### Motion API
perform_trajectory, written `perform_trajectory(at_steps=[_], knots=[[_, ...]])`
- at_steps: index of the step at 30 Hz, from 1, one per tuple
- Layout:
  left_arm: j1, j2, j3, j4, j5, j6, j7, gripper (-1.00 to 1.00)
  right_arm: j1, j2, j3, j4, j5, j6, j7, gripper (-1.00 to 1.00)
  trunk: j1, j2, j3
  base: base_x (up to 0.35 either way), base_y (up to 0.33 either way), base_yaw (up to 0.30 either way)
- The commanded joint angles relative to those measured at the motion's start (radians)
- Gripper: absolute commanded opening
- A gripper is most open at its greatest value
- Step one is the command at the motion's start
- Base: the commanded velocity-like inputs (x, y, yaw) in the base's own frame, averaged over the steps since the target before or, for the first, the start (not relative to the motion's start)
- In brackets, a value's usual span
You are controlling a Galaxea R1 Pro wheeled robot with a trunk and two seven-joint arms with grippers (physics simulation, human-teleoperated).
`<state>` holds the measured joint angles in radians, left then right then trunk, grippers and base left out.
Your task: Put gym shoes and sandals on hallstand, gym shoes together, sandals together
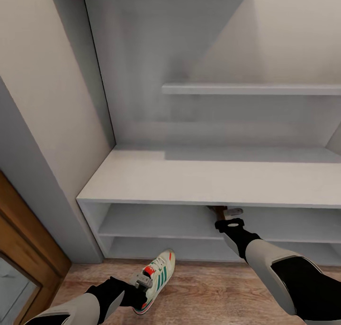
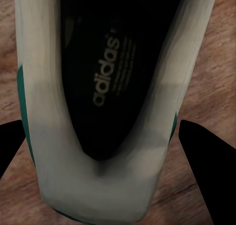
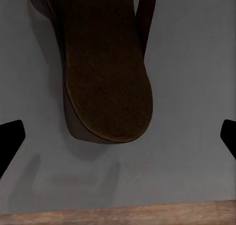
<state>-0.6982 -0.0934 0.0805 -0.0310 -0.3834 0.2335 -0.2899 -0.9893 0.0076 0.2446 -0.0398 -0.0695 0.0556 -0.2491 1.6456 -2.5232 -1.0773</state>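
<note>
Below, left gripper jaws closed on the gym shoe heel, above the corridor floor | right gripper jaws spread, clear of a sandal on the hallstand upper shelf | advice: keep hold of the heel and carry the shoe to the rack.

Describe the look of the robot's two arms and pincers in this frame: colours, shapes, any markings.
Both arms have smooth light-grey shells with black joint sections. The left pincer has a grey wrist block with a red-orange spot by it, perhaps the shoe's. The right pincer has a pale grey head. In wrist views, the fingertips are plain black wedges. No cables or markings visible.
</note>
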Motion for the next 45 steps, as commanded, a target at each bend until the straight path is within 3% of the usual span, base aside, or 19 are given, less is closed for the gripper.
perform_trajectory(at_steps=[1,9,30,37,45], knots=[[0.0,0.0,0.008,-0.003,-0.008,0.007,-0.004,-1.0,0.0,0.0,0.009,-0.002,-0.007,0.006,-0.004,1.0,0.0,0.0,-0.001,0.0,0.0,0.0],[0.0,0.0,0.008,-0.003,-0.008,0.007,-0.005,-1.0,0.0,0.0,0.009,-0.002,-0.007,0.006,-0.004,1.0,0.0,0.0,-0.001,-0.083,-0.017,0.0],[0.0,0.0,0.008,-0.002,-0.008,0.007,-0.004,-1.0,0.001,0.0,0.009,-0.002,-0.007,0.003,-0.004,1.0,0.0,0.0,-0.001,-0.309,-0.111,0.0],[0.0,0.0,0.008,-0.002,-0.008,0.005,-0.003,-1.0,0.024,0.0,0.011,0.016,-0.006,-0.118,-0.004,1.0,0.0,0.0,-0.001,-0.088,-0.031,0.0],[0.0,-0.001,0.009,-0.003,-0.006,0.001,-0.002,-1.0,0.066,0.001,0.011,0.082,-0.006,-0.165,-0.004,1.0,0.0,0.0,-0.001,-0.134,-0.085,0.0]])
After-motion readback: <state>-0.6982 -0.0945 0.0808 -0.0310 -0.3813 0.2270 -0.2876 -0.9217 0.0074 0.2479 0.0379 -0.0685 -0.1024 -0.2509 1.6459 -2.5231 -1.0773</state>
